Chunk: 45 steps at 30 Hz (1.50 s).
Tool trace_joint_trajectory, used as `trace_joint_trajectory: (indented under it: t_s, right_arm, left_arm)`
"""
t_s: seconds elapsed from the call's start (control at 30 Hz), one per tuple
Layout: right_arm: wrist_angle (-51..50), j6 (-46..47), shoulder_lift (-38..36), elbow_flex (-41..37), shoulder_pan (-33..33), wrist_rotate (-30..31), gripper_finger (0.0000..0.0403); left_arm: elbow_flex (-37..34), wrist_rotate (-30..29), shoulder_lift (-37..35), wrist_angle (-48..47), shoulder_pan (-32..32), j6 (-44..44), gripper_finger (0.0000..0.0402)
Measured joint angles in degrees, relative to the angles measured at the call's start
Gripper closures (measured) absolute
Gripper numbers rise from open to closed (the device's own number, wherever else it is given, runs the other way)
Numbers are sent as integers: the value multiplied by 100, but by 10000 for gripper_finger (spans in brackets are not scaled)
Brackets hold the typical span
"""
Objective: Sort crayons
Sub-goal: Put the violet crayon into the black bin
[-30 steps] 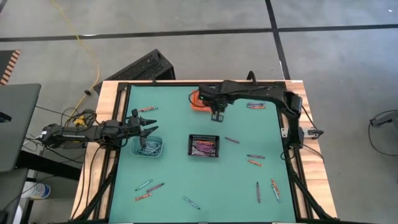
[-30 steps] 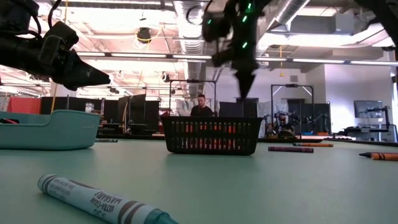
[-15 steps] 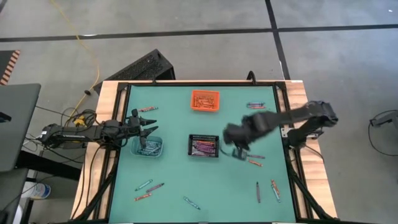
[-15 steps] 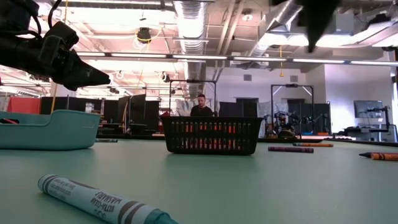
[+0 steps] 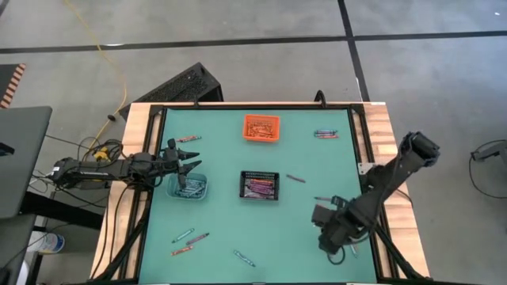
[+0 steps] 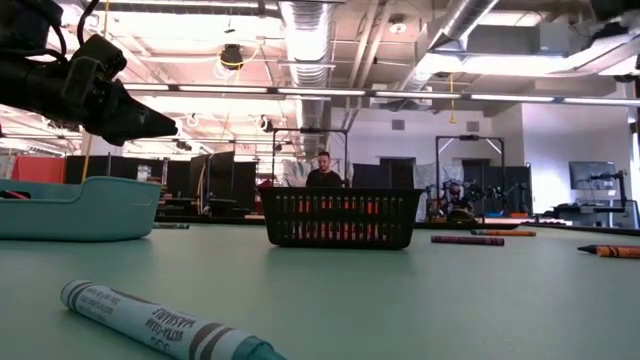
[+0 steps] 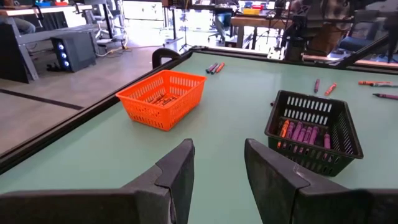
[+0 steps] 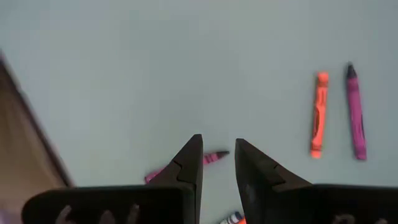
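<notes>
Crayons lie scattered on the green table [image 5: 230, 222]: several at the near left [image 5: 190, 237], one at the near middle [image 5: 244, 257], and several on the right [image 5: 323, 199]. My right gripper [image 8: 217, 158] is open and empty, pointing down over the near right of the table [image 5: 329, 237]. An orange crayon [image 8: 319, 115] and a purple crayon [image 8: 354, 112] lie side by side beyond it, and a pink crayon [image 8: 214, 157] lies under its fingertips. My left gripper [image 5: 190, 165] is open and empty above the teal bin [image 5: 188, 188].
An orange bin [image 5: 261, 127] with crayons stands at the far middle, and a black bin [image 5: 260, 185] with purple crayons at the centre. Two crayons [image 5: 325, 134] lie at the far right and two more [image 5: 188, 138] at the far left. A blue-grey crayon [image 6: 160, 325] lies close in the low view.
My right gripper has swung from beside the orange bin at the far middle across the table toward its near right corner, passing just right of the black bin, and now points down at the table.
</notes>
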Motion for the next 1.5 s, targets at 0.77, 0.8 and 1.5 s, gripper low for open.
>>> trace_joint_trajectory:
  t_s: [0.77,0.8,1.5]
  right_arm:
    - [942,-2505,-1259,-2489,-1257,317,316]
    - [1073,-2623,-1273,-2587,-1320,304,316]
    - [1544,-2842,-1296,-3191,-1529,209,316]
  left_arm:
    - [0,0,1,1,-1,0,272]
    - [0,0,2,0,0,0,272]
    - [0,-2,1,1,-1,0,272]
